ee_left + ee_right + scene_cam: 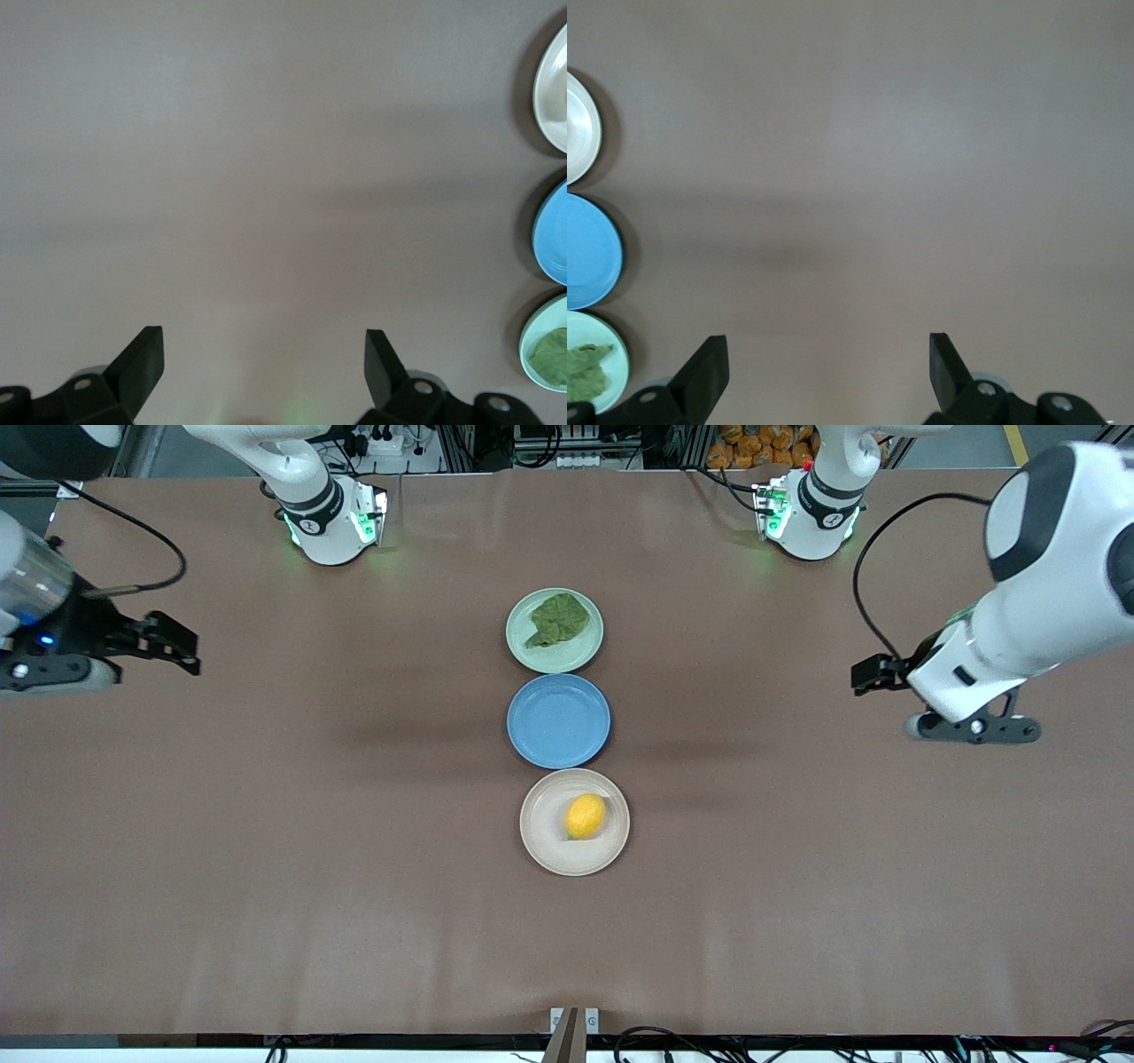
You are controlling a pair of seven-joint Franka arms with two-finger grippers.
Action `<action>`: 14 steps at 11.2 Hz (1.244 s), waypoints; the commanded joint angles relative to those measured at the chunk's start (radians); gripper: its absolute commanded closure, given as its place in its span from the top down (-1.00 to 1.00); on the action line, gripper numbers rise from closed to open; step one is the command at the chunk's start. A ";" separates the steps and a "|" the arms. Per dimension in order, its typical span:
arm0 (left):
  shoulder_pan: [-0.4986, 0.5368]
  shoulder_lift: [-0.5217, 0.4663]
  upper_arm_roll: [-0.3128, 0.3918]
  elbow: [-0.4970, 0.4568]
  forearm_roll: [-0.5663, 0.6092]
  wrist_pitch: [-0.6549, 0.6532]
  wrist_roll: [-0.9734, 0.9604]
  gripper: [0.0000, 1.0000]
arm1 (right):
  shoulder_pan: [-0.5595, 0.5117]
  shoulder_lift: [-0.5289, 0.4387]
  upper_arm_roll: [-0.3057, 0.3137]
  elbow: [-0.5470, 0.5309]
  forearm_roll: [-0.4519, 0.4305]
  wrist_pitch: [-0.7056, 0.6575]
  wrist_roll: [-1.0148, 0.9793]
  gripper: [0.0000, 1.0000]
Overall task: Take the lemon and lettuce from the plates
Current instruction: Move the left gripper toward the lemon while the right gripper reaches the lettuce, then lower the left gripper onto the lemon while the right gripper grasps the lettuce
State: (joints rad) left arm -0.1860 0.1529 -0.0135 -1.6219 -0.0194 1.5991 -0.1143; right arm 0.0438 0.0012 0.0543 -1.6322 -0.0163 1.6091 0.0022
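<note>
Judging by the plates, you have picked nothing yet: the small yellow lemon [586,816] sits on the beige-cream plate [549,846], the wrinkly dark green lettuce [559,621] on the pale green plate [585,650], both well apart from your spread, empty left gripper [264,359] and right gripper [829,359].

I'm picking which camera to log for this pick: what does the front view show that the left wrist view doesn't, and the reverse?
Only the front view shows the lemon on the beige plate, the whole lettuce, both arms and the right gripper over bare table.

Only the left wrist view shows the left gripper close up, fingers wide apart over bare table.

Both show the beige, blue plate and green plate, though the wrist view catches only their edges and a bit of lettuce.
</note>
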 commanded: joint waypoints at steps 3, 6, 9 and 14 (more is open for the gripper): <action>-0.114 0.163 -0.029 0.036 -0.044 0.179 -0.126 1.00 | 0.005 0.000 0.160 -0.177 0.053 0.092 0.254 1.00; -0.176 0.177 -0.039 -0.016 -0.059 0.194 -0.215 1.00 | 0.007 0.000 0.283 -0.270 0.056 0.188 0.420 1.00; -0.207 0.194 -0.059 -0.027 -0.096 0.216 -0.290 1.00 | 0.047 0.002 0.381 -0.447 0.058 0.404 0.595 1.00; -0.286 0.232 -0.059 -0.033 -0.099 0.234 -0.393 1.00 | 0.224 0.173 0.452 -0.489 0.068 0.619 0.878 1.00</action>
State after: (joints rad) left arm -0.4480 0.3705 -0.0783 -1.6585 -0.0939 1.8064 -0.4705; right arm 0.1887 0.0927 0.4996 -2.1254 0.0400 2.1438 0.7779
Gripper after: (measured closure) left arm 0.000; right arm 0.000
